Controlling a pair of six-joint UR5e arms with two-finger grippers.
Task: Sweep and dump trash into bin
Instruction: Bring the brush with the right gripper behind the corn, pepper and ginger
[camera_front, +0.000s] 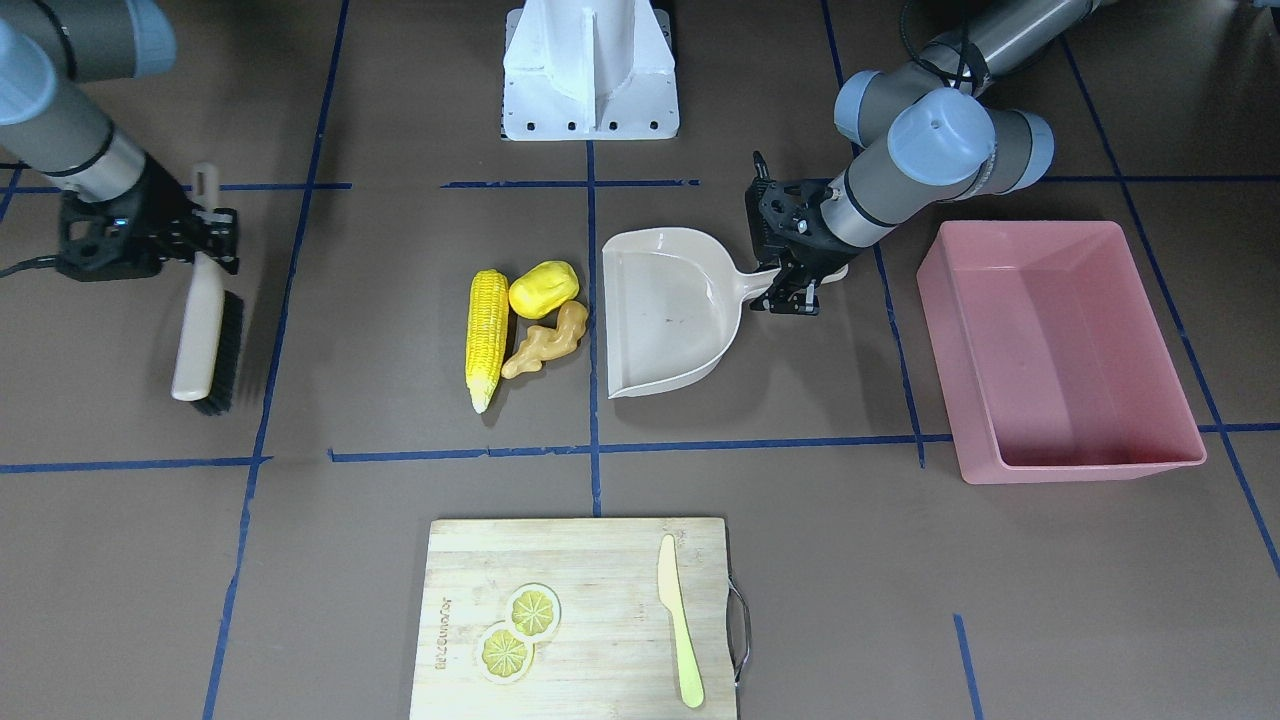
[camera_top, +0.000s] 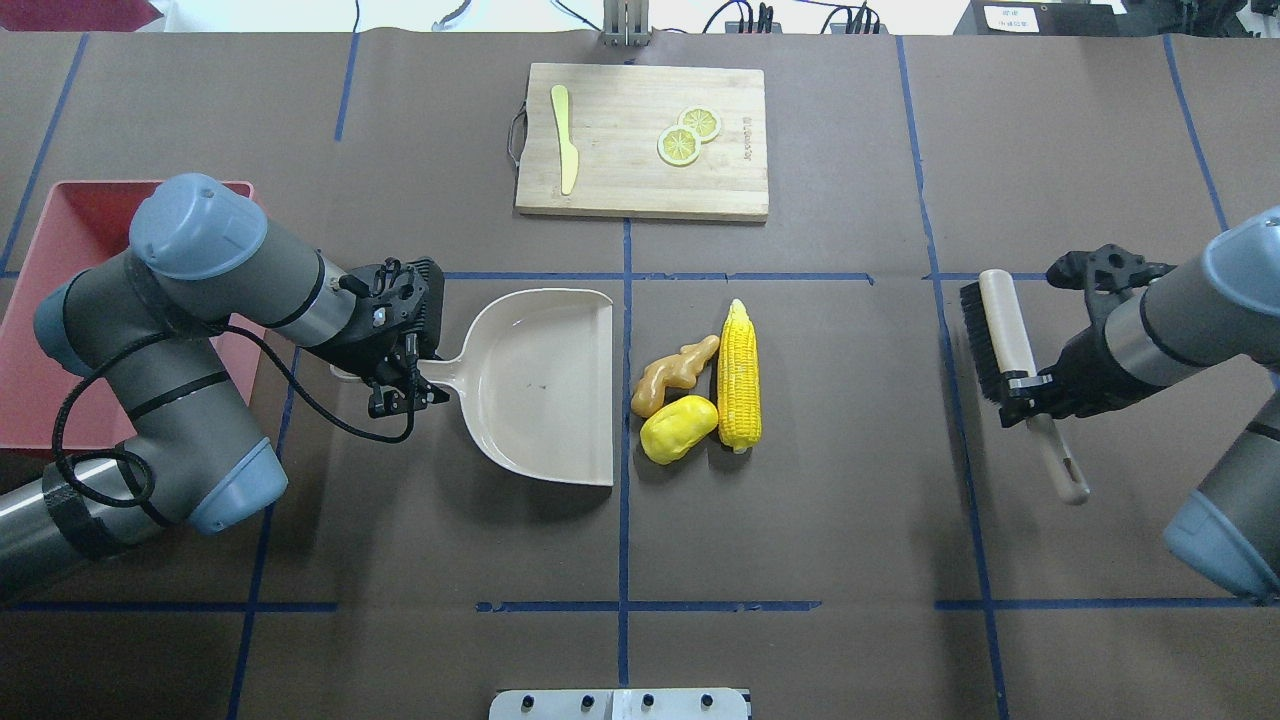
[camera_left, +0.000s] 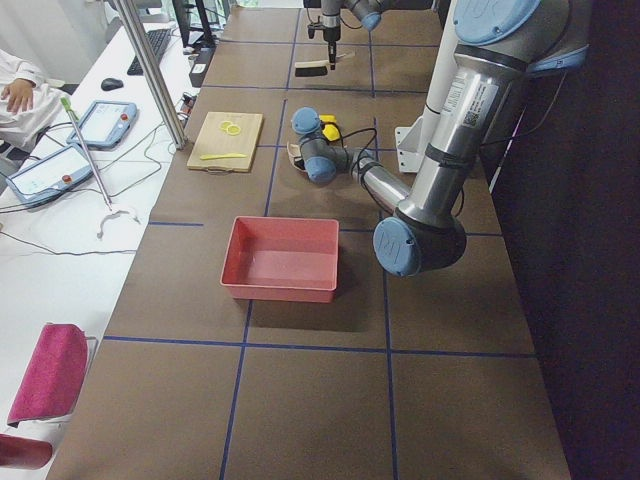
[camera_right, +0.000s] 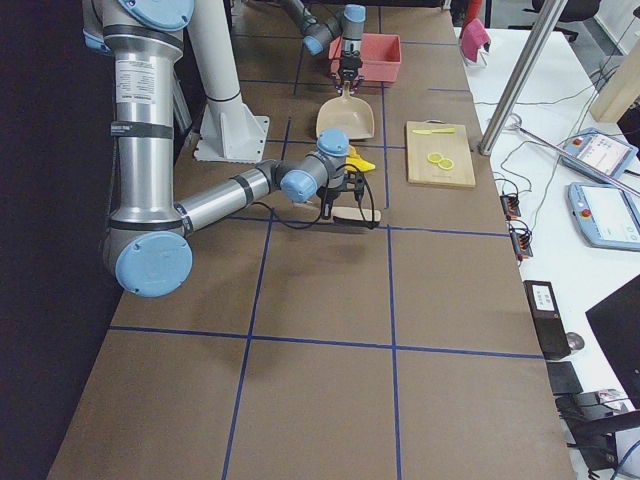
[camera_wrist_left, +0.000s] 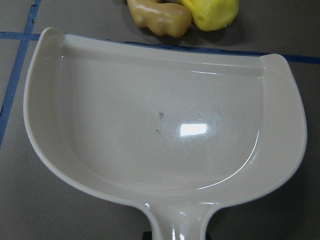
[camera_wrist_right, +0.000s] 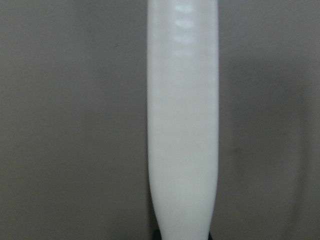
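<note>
The trash lies together mid-table: a corn cob (camera_front: 487, 338) (camera_top: 739, 375), a rounded yellow lump (camera_front: 543, 288) (camera_top: 679, 428) and a tan ginger root (camera_front: 547, 340) (camera_top: 675, 372). A beige dustpan (camera_front: 670, 310) (camera_top: 535, 385) rests flat with its open edge just short of them, and my left gripper (camera_front: 800, 285) (camera_top: 405, 385) is shut on its handle. The left wrist view shows the empty dustpan (camera_wrist_left: 160, 125) with the ginger root (camera_wrist_left: 160, 17) and lump (camera_wrist_left: 212, 12) beyond its lip. My right gripper (camera_front: 210, 240) (camera_top: 1030, 395) is shut on the handle of a brush (camera_front: 205, 320) (camera_top: 1000, 340), well clear of the corn. The pink bin (camera_front: 1060, 350) (camera_top: 60, 230) stands empty behind the left arm.
A wooden cutting board (camera_front: 575, 620) (camera_top: 640, 140) with two lemon slices (camera_top: 688, 135) and a yellow-green knife (camera_top: 565, 150) lies at the table's far edge. The white robot base (camera_front: 590, 70) stands on the near side. A person's sleeve (camera_left: 15, 95) shows at a side desk.
</note>
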